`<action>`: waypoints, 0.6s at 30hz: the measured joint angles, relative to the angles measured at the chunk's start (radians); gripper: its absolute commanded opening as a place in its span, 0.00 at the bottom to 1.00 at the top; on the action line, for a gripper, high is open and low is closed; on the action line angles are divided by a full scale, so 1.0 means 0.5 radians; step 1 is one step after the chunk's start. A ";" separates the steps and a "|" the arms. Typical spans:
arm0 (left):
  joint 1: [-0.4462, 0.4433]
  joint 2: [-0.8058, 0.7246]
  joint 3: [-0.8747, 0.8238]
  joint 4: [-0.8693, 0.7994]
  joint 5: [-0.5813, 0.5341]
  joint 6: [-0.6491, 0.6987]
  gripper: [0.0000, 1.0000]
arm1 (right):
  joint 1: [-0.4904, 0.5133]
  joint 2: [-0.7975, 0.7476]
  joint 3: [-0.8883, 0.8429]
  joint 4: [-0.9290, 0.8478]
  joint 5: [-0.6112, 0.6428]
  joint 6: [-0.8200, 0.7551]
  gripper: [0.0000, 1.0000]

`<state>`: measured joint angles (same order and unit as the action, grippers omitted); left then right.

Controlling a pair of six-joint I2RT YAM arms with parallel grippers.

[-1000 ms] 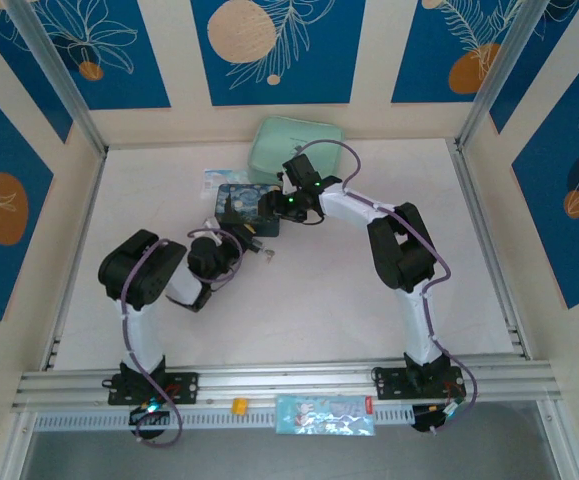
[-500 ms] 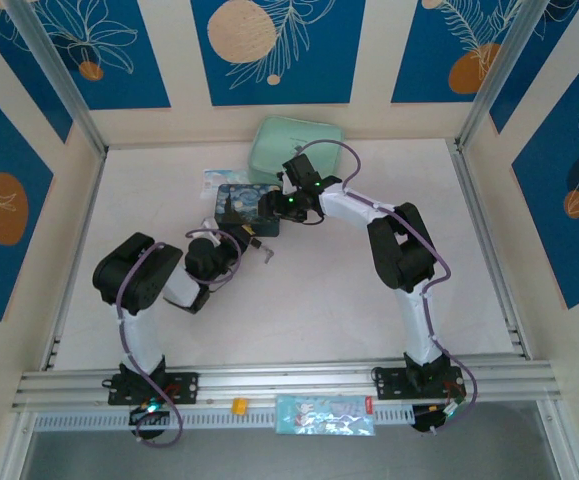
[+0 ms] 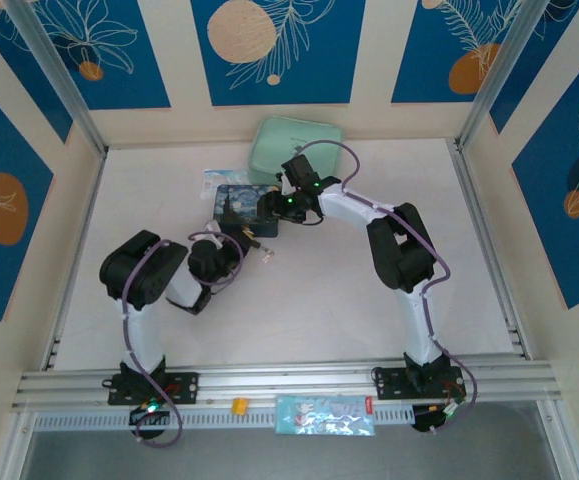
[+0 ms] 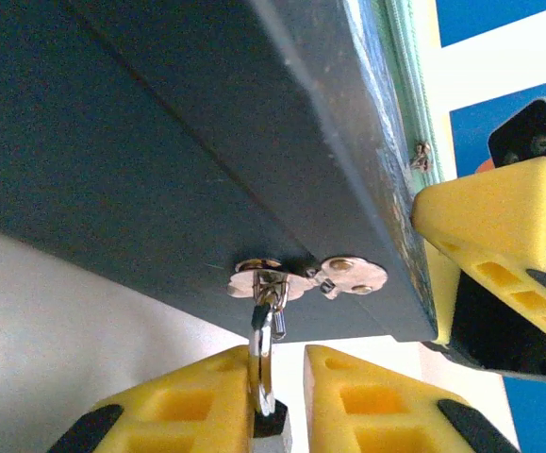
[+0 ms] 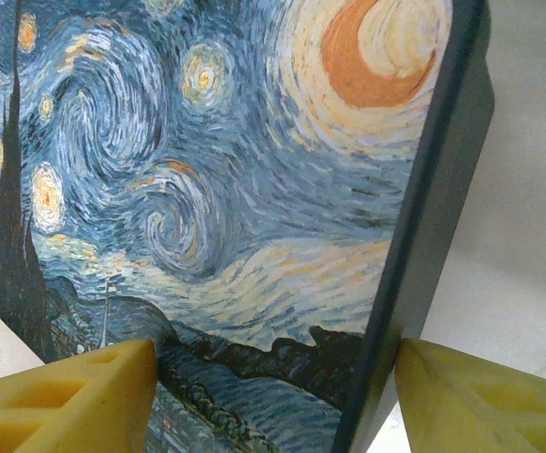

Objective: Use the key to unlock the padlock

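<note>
Spreading beneath both arms, the white table (image 3: 299, 320) is the broadest thing in the overhead view, and the rail cuts off its near edge. At the back sits a mint-green case (image 3: 294, 148), its front corner hidden under the right arm's wrist and cable. Just in front lies the swirl-painted tin (image 3: 237, 205), whose right end disappears beneath the right gripper (image 3: 269, 206). A white-and-blue packet (image 3: 219, 178) pokes out behind the tin, largely covered by it. The left gripper (image 3: 254, 242) reaches toward the tin's near side, where anything it carries is too small to make out.

In the right wrist view the tin (image 5: 206, 189) runs off the frame at the top and bottom. The right gripper (image 5: 274, 377) straddles its lower end with jaws wide. One yellow pad (image 5: 65, 396) lies over the painted face and the other lies by the dark side wall, not yet clamping the tin.

In the left wrist view the tin's dark wall (image 4: 159, 142) looms overhead. The left gripper (image 4: 289, 387) is closed to a narrow slit, and the shackle of the padlock (image 4: 265, 281) stands up out of it. The spot where the shackle is nipped falls below the frame edge. Two silvery latch plates are fixed to the tin's wall. A dark grey scrap (image 4: 269, 429) at the shackle's foot is cut off, leaving little of the padlock's body in view.
</note>
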<state>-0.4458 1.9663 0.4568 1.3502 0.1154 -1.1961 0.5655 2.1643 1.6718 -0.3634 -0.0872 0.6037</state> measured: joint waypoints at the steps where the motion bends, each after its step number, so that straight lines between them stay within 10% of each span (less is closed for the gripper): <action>1: 0.001 0.002 0.005 -0.010 -0.006 0.001 0.08 | 0.000 0.000 0.000 -0.001 0.000 0.000 0.67; 18: -0.007 0.000 -0.052 0.057 -0.168 -0.026 0.00 | 0.006 0.027 0.035 -0.024 0.015 0.072 0.65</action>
<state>-0.4492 1.9663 0.4309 1.3788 0.0315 -1.2091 0.5686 2.1777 1.6894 -0.3752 -0.0795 0.6399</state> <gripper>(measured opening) 0.042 0.649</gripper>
